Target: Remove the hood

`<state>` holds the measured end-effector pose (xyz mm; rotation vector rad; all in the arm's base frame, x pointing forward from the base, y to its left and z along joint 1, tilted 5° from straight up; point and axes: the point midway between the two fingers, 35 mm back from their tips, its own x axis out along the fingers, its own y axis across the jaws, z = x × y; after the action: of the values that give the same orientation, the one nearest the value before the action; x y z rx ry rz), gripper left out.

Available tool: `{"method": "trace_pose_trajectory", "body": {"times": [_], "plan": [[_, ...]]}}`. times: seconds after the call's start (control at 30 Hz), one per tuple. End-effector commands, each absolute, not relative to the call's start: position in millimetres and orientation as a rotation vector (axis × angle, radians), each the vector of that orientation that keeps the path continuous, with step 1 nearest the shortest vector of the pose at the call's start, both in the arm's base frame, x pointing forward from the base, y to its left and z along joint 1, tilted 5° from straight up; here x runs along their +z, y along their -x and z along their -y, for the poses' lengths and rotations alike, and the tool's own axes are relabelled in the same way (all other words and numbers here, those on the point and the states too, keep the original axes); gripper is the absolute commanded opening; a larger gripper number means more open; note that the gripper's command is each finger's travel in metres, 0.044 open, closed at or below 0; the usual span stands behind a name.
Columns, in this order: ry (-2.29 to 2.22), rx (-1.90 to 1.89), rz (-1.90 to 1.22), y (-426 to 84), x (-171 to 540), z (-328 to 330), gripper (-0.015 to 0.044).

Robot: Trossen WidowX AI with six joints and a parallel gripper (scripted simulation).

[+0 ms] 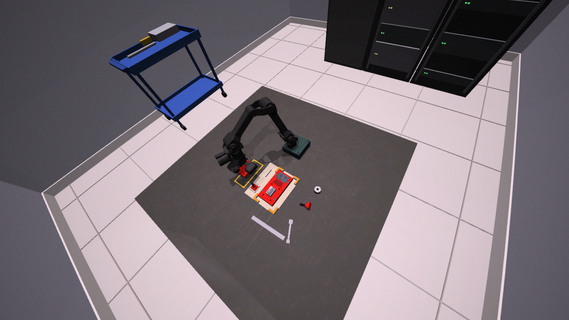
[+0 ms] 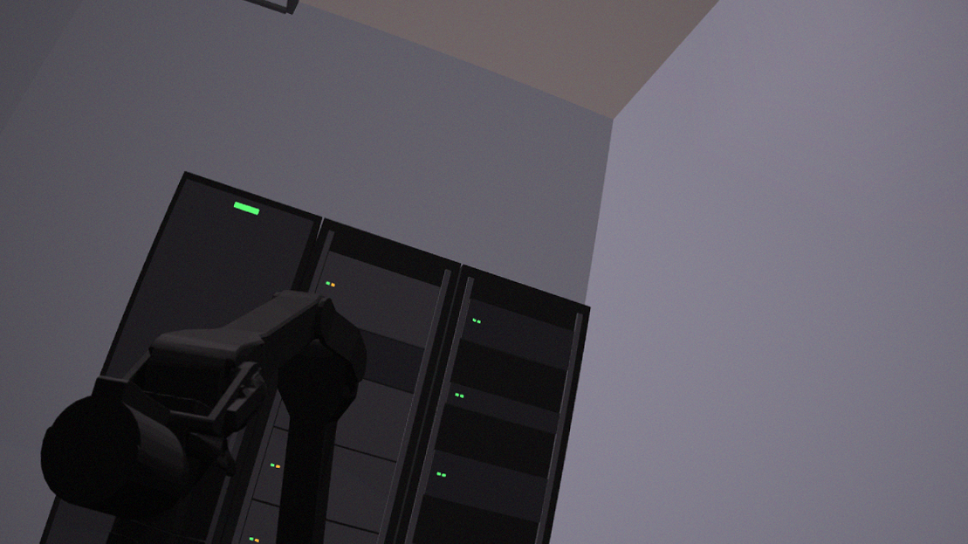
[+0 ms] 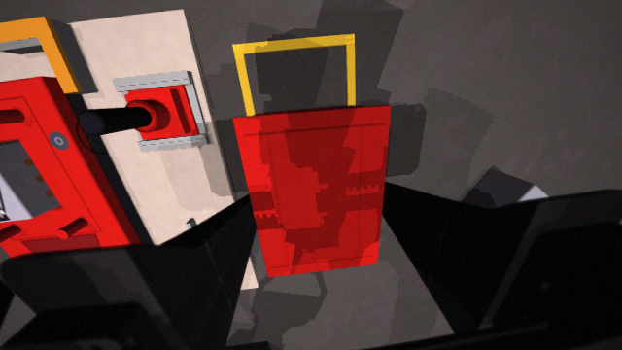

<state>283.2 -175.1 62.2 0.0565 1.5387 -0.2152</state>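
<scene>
Server racks (image 1: pixel 429 39) loomed behind the dark table (image 1: pixel 338 246) as the gripper (image 3: pixel 318 214), jaws clamped on the red hood (image 3: pixel 316 190), held it over the yellow marked area (image 1: pixel 247 175) near the table's middle, beside the toy car (image 1: pixel 276 186). Seemingly a light, stiff, slick panel, best pinched across its side edges.

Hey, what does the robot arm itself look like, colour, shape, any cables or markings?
The arm is matte black all over, built of chunky rounded links with bulging cylindrical joints, on a dark teal square base. The gripper has two broad, flat, angular black fingers. No cables, labels or markings show in any view.
</scene>
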Motion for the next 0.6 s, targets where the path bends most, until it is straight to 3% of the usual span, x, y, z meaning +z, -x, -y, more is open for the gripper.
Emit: {"method": "trace_pose_trajectory", "body": {"times": [0.0, 0.57], "plan": [[-0.057, -0.21, -1.538, -283.3, 59.3, 174.9, 0.0], [-0.057, -0.21, -1.539, -282.6, 48.0, 175.5, 0.0]]}}
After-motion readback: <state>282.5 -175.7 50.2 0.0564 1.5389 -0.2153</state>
